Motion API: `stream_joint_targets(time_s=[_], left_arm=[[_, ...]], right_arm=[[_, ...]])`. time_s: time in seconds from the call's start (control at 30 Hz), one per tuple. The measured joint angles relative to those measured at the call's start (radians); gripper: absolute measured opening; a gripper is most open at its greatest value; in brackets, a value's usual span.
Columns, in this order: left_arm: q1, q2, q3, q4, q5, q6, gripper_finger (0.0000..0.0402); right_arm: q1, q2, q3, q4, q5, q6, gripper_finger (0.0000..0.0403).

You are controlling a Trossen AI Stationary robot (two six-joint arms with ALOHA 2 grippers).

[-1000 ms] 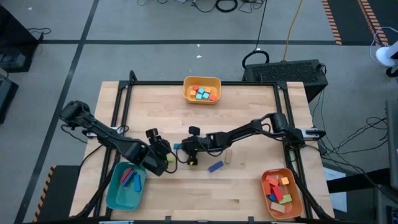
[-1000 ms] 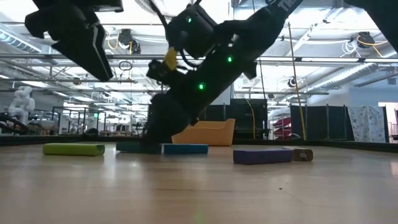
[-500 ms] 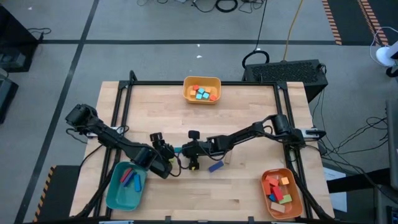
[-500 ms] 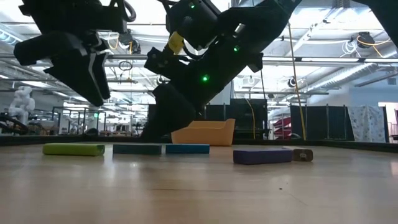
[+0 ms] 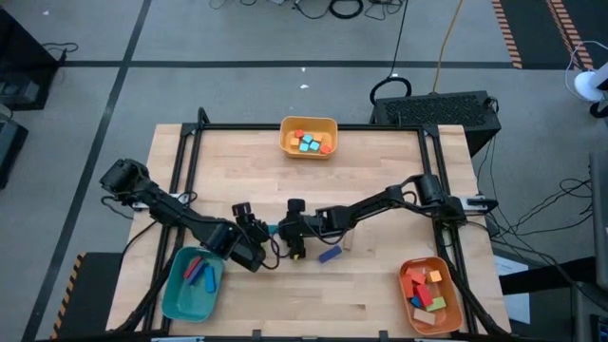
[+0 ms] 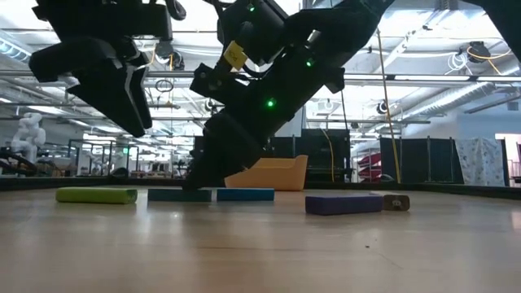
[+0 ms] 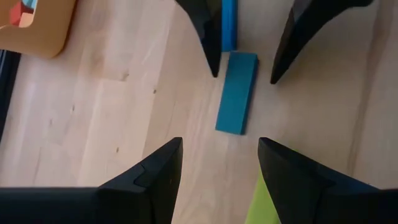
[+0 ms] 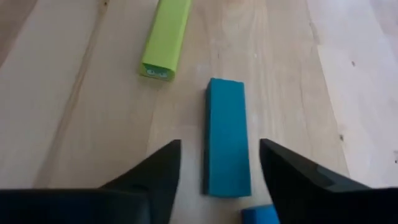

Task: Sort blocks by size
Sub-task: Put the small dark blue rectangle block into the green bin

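Observation:
A teal bar (image 8: 227,137) lies flat on the table, and my right gripper (image 8: 221,168) is open, one finger on each side of its end with a gap on both sides. In line with it lie a green bar (image 6: 96,195) and a blue bar (image 6: 244,194). My left gripper (image 7: 221,168) hangs open above the table, facing the teal bar (image 7: 236,93) and my right gripper (image 7: 245,68). The end of the green bar (image 7: 264,202) lies below it. A purple block (image 5: 330,254) and a tan block (image 5: 347,241) lie toward the right.
A yellow tray (image 5: 309,138) with small cubes stands at the far edge. A teal tray (image 5: 193,285) with long bars is at the near left. An orange tray (image 5: 429,293) with bricks is at the near right. Bare wood lies along the near edge between the two.
My left gripper has come down a little toward the table over the green bar's end. The bars lie where they were.

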Motion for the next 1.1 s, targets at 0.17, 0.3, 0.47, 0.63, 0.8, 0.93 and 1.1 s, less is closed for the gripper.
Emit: stream_joint_targets(time_s=[0.17, 0.3, 0.47, 0.63, 0.8, 0.93, 1.1], left_arm=[[0.035, 0.000, 0.000, 0.017, 0.041, -0.001, 0.0212], [0.081, 0.007, 0.000, 0.052, 0.163, -0.007, 0.0212], [0.119, 0.042, 0.000, 0.046, 0.199, 0.001, 0.0233], [0.130, 0.067, 0.000, 0.042, 0.176, 0.079, 0.0276], [0.131, 0.081, -0.001, 0.044, 0.157, 0.125, 0.0296], [0.129, 0.084, -0.001, 0.044, 0.158, 0.150, 0.0297], [0.123, 0.085, -0.001, 0.044, 0.158, 0.157, 0.0297]], right_arm=[[-0.033, 0.030, 0.003, -0.003, -0.045, 0.019, 0.0254], [-0.054, 0.045, 0.005, -0.003, -0.117, 0.060, 0.0249], [-0.054, 0.047, 0.005, -0.020, -0.117, 0.062, 0.0198], [-0.052, 0.048, 0.005, -0.039, -0.124, 0.063, 0.0105], [-0.053, 0.049, 0.005, -0.040, -0.119, 0.062, 0.0076], [-0.050, 0.050, 0.003, -0.020, -0.110, 0.056, 0.0076], [-0.028, 0.041, 0.001, -0.009, -0.032, 0.037, 0.0076]])
